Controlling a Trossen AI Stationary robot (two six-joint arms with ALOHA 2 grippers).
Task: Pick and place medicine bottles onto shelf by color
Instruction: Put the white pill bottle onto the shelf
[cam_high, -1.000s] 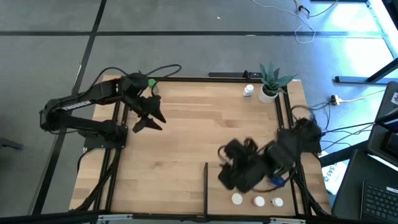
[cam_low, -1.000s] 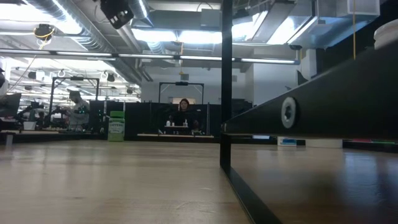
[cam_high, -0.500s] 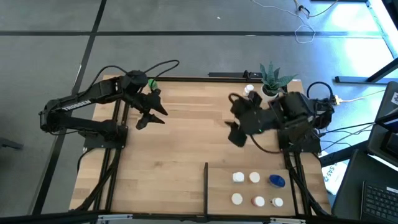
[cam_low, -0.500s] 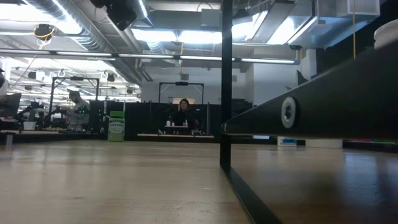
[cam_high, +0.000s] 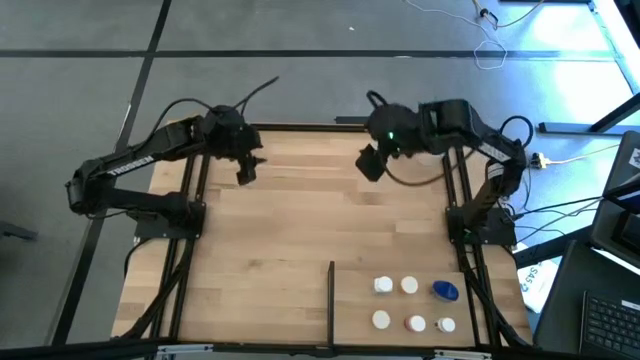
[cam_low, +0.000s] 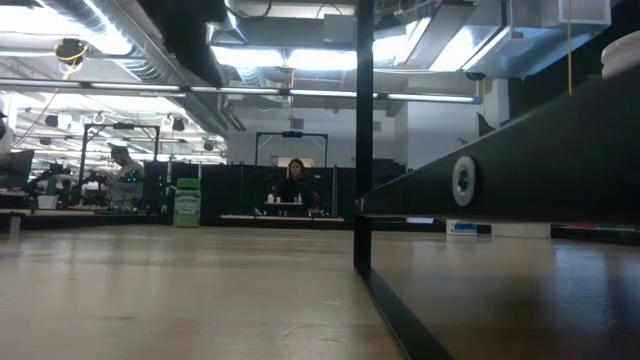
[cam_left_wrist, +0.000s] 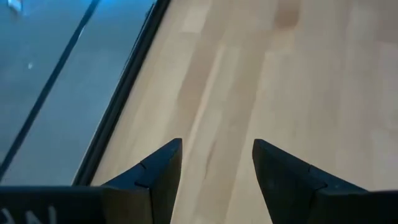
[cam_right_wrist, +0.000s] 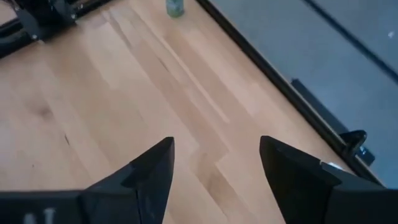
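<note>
Six medicine bottles stand on the shelf (cam_high: 420, 345), the near right patch of the wood table: white-capped ones (cam_high: 384, 286) (cam_high: 409, 286) (cam_high: 381, 320) (cam_high: 415, 324) (cam_high: 446, 325) and a wider blue one (cam_high: 446, 291). A green bottle (cam_right_wrist: 175, 6) stands upright near the far edge, by the left arm. My right gripper (cam_high: 370, 162) (cam_right_wrist: 216, 146) hangs open over the far middle of the table, nothing between its fingers. My left gripper (cam_high: 245, 165) (cam_left_wrist: 216, 149) is open over bare wood at the far left.
A thin black divider bar (cam_high: 331, 300) bounds the shelf on its left. Black frame rails (cam_high: 462, 230) run along the table's sides and far edge. Bare wood (cam_high: 290, 240) fills the middle. In the low view a person (cam_low: 295, 180) sits far off in the room.
My right gripper has swung from over the shelf toward the far edge and risen, uncovering the bottles there; it has stayed open. My left gripper has shifted a little toward the far edge and turned about, still open. No bottle has moved.
</note>
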